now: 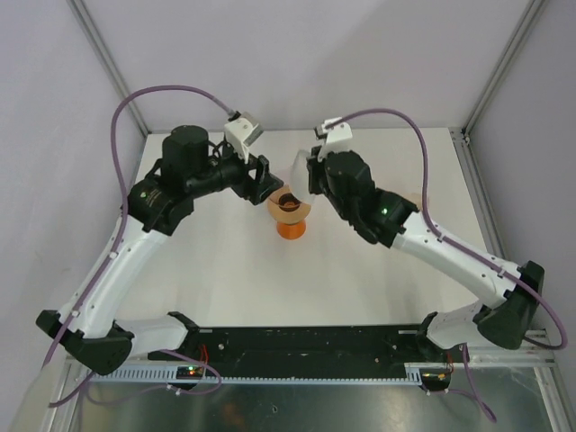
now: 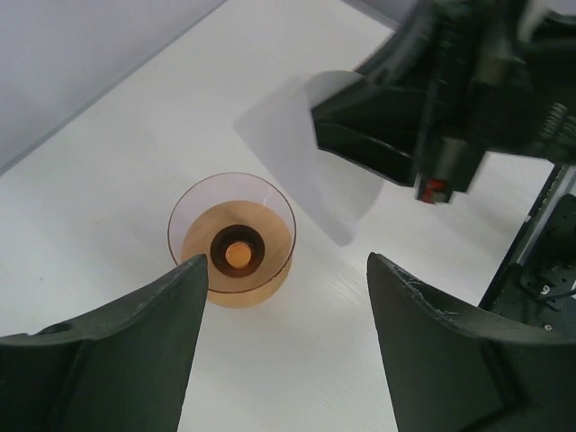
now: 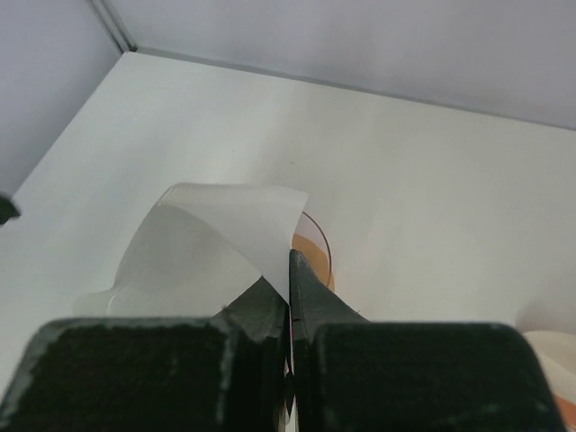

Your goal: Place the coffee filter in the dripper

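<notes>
1. Fingers [image 2: 135, 351] of the left gripper [image 2: 288, 270] are spread wide, with nothing between them and nothing touching them.
2. From the left wrist view, this gripper hangs above the table [image 2: 135, 153], and the dripper [image 2: 231, 232] shows just past its left fingertip.
3. The right gripper [image 3: 290, 265] has its fingers [image 3: 261, 301] pressed together, pinching one edge of the coffee filter [image 3: 216, 243].
4. The coffee filter is a thin white sheet, curled and partly unfolded. It stands up from the pinch and fans out to the left in the right wrist view.
5. In the left wrist view the coffee filter [image 2: 297, 144] is held beside the dripper, on the side toward the right gripper [image 2: 317, 117]. Its lower tip comes near the rim and it is not inside the cone.
6. The dripper [image 1: 290, 205] is clear and pinkish, upright with its wide rim up. It sits on an orange cup [image 1: 291, 230] near the middle of the table, between the two grippers.
7. From the right wrist, only an arc of the dripper rim [image 3: 321, 247] shows behind the paper.
</notes>
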Controlling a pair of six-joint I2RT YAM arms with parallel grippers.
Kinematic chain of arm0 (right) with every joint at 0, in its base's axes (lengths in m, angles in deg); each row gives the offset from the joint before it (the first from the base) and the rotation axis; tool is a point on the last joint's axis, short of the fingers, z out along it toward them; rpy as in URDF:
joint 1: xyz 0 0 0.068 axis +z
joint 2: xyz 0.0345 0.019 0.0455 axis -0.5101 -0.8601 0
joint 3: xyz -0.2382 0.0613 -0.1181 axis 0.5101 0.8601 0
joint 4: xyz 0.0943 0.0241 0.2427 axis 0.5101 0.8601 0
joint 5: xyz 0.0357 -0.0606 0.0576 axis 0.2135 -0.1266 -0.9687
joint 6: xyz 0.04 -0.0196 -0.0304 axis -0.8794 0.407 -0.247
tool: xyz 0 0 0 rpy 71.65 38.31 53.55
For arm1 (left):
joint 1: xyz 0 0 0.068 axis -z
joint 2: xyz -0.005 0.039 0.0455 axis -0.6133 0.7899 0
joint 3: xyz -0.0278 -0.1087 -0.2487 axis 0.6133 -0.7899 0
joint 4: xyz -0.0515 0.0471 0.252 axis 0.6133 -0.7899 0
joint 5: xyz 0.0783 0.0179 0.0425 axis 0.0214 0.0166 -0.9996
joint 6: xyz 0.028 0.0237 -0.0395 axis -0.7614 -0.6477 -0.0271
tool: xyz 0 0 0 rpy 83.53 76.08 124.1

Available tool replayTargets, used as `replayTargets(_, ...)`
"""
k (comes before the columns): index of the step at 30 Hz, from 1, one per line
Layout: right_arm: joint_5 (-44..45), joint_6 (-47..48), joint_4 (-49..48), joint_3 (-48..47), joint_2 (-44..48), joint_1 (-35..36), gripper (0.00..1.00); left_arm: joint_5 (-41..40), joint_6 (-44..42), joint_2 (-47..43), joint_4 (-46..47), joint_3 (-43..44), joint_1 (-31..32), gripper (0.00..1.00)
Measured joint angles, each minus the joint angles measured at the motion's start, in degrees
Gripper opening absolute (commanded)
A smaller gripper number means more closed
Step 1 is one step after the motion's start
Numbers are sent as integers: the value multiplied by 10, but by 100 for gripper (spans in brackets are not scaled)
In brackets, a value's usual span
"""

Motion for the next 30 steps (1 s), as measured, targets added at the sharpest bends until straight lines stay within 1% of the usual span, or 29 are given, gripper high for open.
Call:
replayTargets(5, -59, -20, 107, -134, -73, -28, 0, 17, 3, -20, -8, 13, -26, 78)
replayTargets(11, -132, -32, 222, -272, -182, -53, 0, 24, 26, -13, -7, 13, -94, 79)
replayTargets(16, -180, -38, 306, -373, -279, -66, 0, 25, 45, -2, 12, -12, -115, 80)
replayTargets(20, -200, -38, 359, -403, -323, -70, 0, 35, 58, 26, 28, -38, -118, 81)
replayTargets(25, -215, -39, 405, -407, -341, -75, 0, 51, 69, 69, 36, -68, -120, 74)
replayTargets(30, -237, -41, 415, -407, -341, -81, 0, 55, 71, 94, 49, -82, -120, 66)
